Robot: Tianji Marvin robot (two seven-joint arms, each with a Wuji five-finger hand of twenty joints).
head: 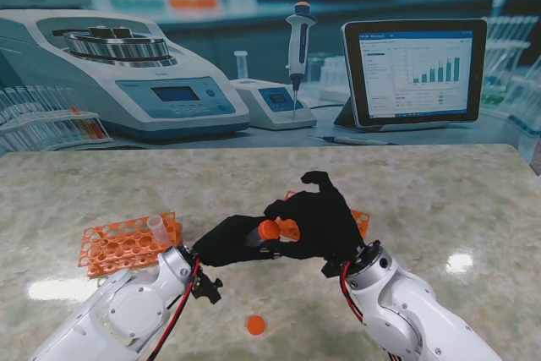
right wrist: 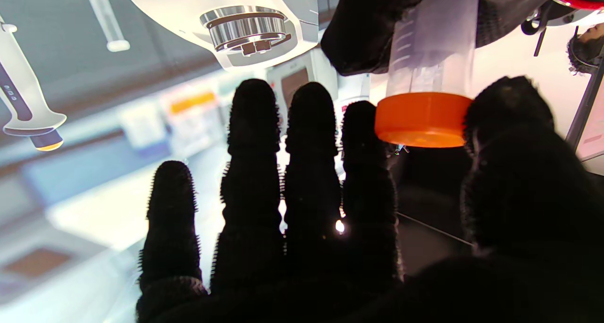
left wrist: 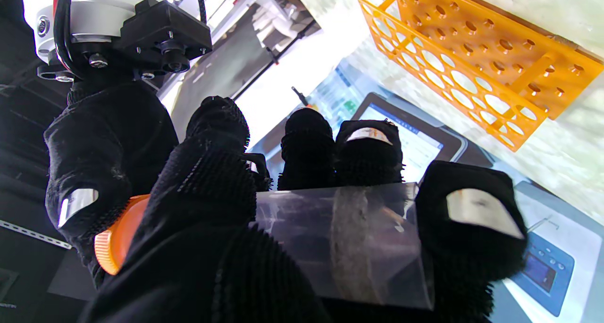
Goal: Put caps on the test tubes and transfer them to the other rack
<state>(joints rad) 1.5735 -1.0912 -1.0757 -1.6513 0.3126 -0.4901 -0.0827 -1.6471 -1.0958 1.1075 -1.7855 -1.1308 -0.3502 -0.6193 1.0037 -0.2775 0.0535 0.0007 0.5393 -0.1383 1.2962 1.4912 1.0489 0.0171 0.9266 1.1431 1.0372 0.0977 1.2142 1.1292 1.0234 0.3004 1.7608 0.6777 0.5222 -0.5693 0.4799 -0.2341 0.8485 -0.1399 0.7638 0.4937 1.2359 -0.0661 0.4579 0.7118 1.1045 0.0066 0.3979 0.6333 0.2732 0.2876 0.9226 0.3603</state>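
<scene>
My left hand [head: 226,241] is shut on a clear test tube [left wrist: 339,242], held lying sideways above the table between the two racks. An orange cap [head: 269,230] sits on the tube's mouth. My right hand [head: 321,217] meets it there: in the right wrist view the cap [right wrist: 420,120] is pinched between thumb and index finger, while the other fingers stand spread. An orange rack [head: 127,247] lies to the left and holds one open, uncapped tube [head: 157,227]. A second orange rack [head: 362,221] is mostly hidden behind my right hand.
A loose orange cap [head: 255,325] lies on the marble table [head: 439,200] near me, between my two forearms. The lab equipment and tablet at the back are a printed backdrop beyond the table's far edge.
</scene>
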